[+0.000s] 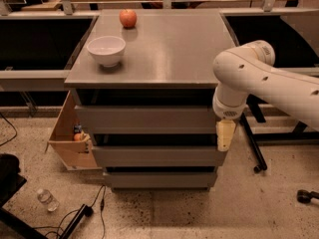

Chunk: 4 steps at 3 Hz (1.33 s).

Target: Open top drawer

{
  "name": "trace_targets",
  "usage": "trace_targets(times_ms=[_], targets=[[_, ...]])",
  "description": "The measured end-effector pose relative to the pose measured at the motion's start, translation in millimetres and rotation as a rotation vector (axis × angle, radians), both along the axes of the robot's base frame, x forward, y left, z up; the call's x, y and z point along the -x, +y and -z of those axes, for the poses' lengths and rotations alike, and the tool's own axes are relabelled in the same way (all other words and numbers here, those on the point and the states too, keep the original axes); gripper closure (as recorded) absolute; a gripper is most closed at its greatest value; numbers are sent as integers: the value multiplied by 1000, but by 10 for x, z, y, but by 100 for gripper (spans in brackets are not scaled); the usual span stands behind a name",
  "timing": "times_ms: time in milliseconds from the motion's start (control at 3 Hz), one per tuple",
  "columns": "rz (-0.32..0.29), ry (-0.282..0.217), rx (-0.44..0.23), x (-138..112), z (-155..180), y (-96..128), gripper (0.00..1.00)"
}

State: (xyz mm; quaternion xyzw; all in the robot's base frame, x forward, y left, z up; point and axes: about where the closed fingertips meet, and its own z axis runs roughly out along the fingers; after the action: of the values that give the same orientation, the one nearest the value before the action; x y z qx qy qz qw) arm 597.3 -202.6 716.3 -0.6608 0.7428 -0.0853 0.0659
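The top drawer [144, 117] is a wide matte-grey flat front just under the grey cabinet top [159, 54]. It sits flush with the cabinet, with a dark gap above it. Two more grey drawer fronts lie below it. My gripper [225, 135] hangs from the white arm [259, 78] at the right end of the top drawer's front, its cream finger pointing down over the drawer's lower right corner.
A white bowl [106, 50] and a red apple [128, 18] sit on the cabinet top. A cardboard box [70, 133] stands open on the cabinet's left. A plastic bottle [47, 199] and cables lie on the floor. A black stand leg [253, 143] is at right.
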Motion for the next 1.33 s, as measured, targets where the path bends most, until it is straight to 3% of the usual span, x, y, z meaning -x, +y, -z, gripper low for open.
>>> trace_targets(times_ms=[667, 1333], targets=[[-26, 56, 3, -201, 192, 97, 0], [17, 130, -25, -163, 459, 56, 42]])
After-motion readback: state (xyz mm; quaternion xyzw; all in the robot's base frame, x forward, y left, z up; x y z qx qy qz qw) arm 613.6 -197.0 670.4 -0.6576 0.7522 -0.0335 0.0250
